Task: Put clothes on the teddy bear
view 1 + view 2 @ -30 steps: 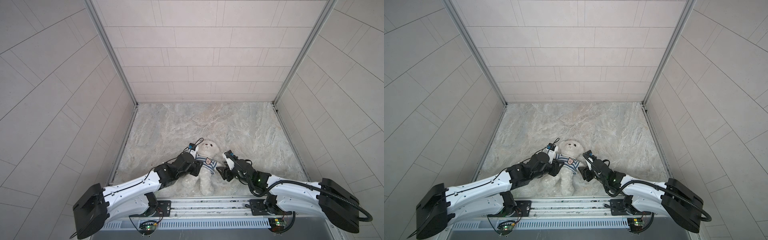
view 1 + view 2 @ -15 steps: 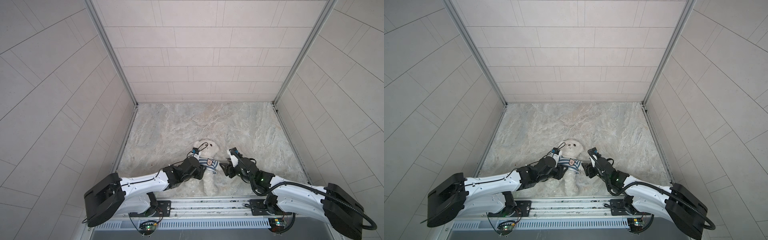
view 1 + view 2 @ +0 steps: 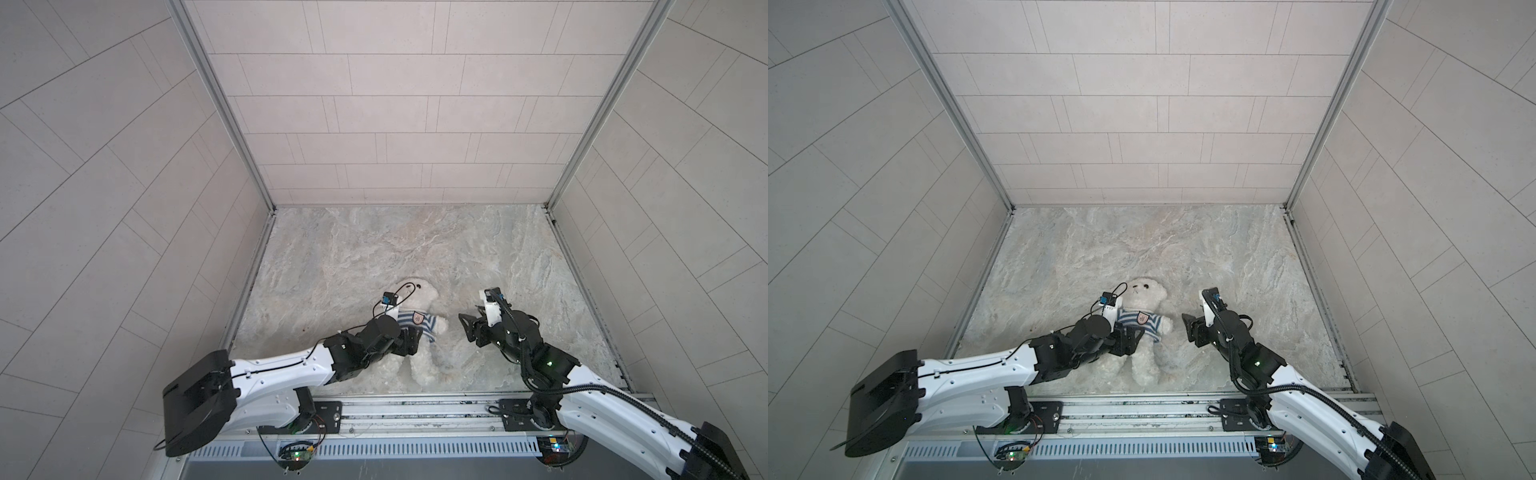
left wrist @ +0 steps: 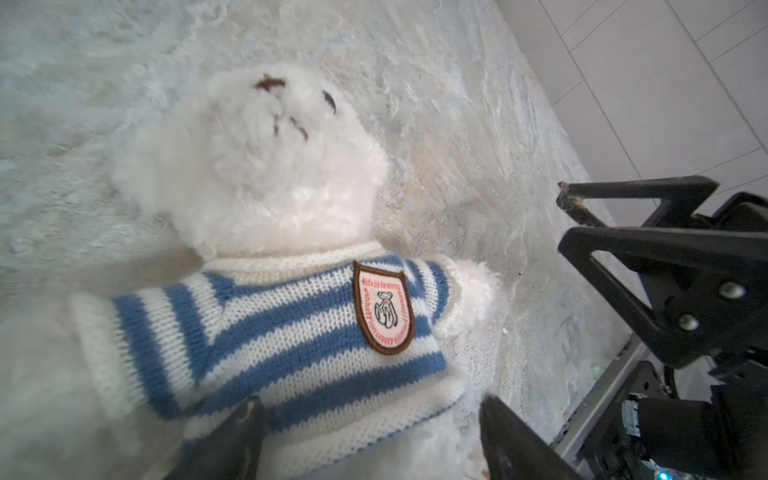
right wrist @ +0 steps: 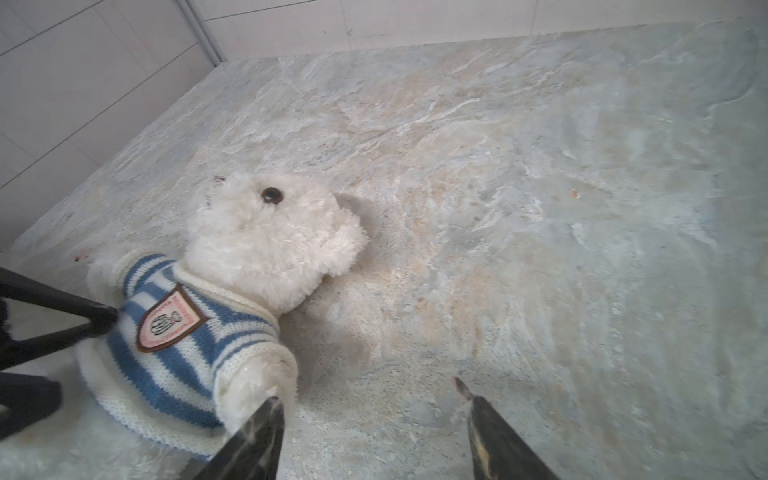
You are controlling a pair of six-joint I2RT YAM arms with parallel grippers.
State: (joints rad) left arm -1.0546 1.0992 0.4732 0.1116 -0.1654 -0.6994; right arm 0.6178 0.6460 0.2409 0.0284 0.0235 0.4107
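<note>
- A small white teddy bear [image 3: 1144,291] lies on its back on a pale marbled surface [image 3: 374,249], between two robot hands.
- A second ago both hands were narrower and pressed in at the bear's sides. Now both are spread wide and hold nothing.
- The left hand [image 3: 1136,336] is low over the bear's belly, its fingers either side of the hem of a blue-and-white striped shirt [image 3: 1140,322].
- The right hand [image 3: 1188,328] has drawn off from the bear's other side and now sits just beside its paw, apart from it.
- The shirt is on: the collar circles the neck and the hem covers the belly. The dressing looks finished or nearly so, and letting go reads as the closing step.
- The left wrist view best shows the shirt front close up, with its brown-edged badge [image 4: 384,307] lying flat and a paw poking from one sleeve.
- The right wrist view shows a left fingertip lying against the shirt's side; whether it presses in, I cannot tell.
- Both top views show the bare legs below the hem and the gap beside the right hand, which the right wrist view hides.
</note>
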